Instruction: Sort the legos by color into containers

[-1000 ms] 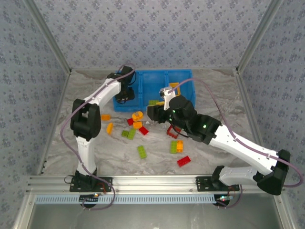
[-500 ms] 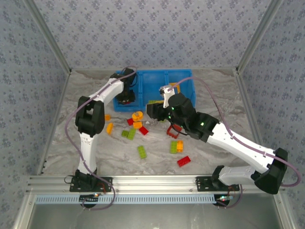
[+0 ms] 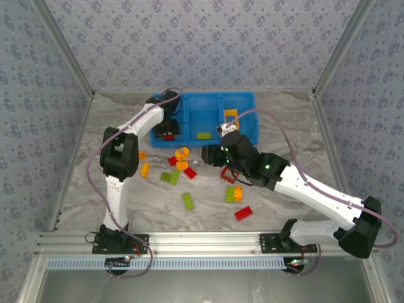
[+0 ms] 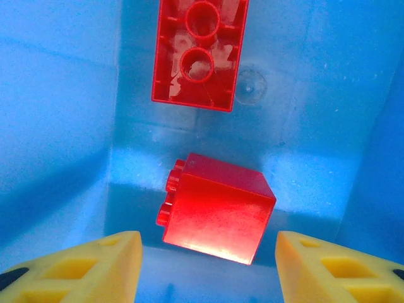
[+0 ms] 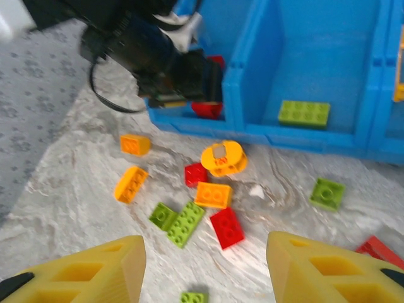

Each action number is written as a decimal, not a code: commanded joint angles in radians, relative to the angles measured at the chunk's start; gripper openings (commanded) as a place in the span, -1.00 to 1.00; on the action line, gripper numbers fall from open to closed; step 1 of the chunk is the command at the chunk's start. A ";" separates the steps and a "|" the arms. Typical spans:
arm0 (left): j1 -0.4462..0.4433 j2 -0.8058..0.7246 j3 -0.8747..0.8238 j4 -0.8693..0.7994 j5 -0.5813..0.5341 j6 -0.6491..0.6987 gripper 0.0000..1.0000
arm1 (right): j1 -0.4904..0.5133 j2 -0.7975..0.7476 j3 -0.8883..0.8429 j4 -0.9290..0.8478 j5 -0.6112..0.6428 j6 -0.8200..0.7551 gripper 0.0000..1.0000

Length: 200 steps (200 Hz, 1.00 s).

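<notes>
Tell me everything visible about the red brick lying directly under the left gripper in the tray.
The red brick is a chunky block of glossy plastic, lying on its side with studs pointing left, two showing at its edge. It sits slightly skewed on the floor of the left compartment of the blue tray, apart from a second red brick lying hollow side up. The left gripper hovers above, fingers spread, touching nothing.

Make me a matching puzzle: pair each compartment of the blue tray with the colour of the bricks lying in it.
Compartments:
1. left compartment
2. middle compartment
3. right compartment

Brick colours:
a. orange
b. red
c. green

Pairs: 1-b; 2-c; 3-a
</notes>
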 commanded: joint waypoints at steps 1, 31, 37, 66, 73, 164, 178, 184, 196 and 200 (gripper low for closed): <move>0.003 -0.086 0.020 -0.045 -0.008 0.018 0.15 | -0.007 -0.051 -0.017 -0.089 0.058 0.050 0.12; -0.019 -0.195 -0.009 -0.023 -0.027 0.000 0.14 | -0.046 -0.084 -0.044 -0.295 0.128 0.164 0.12; -0.030 -0.228 -0.021 -0.016 -0.030 -0.006 0.14 | -0.071 -0.089 -0.060 -0.340 0.126 0.201 0.14; -0.123 -0.418 -0.147 0.077 -0.038 -0.031 0.14 | -0.198 -0.096 -0.217 -0.380 0.019 0.284 0.21; -0.153 -0.474 -0.201 0.114 -0.038 -0.038 0.15 | -0.211 -0.093 -0.256 -0.361 -0.001 0.296 0.22; -0.718 -1.111 -0.781 0.422 -0.177 -0.143 0.15 | -0.235 0.115 -0.379 -0.106 -0.116 0.306 0.33; -0.763 -1.146 -0.804 0.401 -0.216 -0.174 0.14 | -0.234 0.137 -0.382 -0.098 -0.123 0.316 0.31; -0.777 -1.158 -0.811 0.393 -0.230 -0.185 0.14 | -0.231 0.139 -0.387 -0.091 -0.128 0.318 0.29; -0.788 -1.171 -0.821 0.378 -0.244 -0.199 0.13 | -0.218 0.137 -0.395 -0.081 -0.118 0.323 0.26; -0.789 -1.173 -0.821 0.373 -0.250 -0.203 0.13 | -0.211 0.137 -0.396 -0.080 -0.115 0.324 0.26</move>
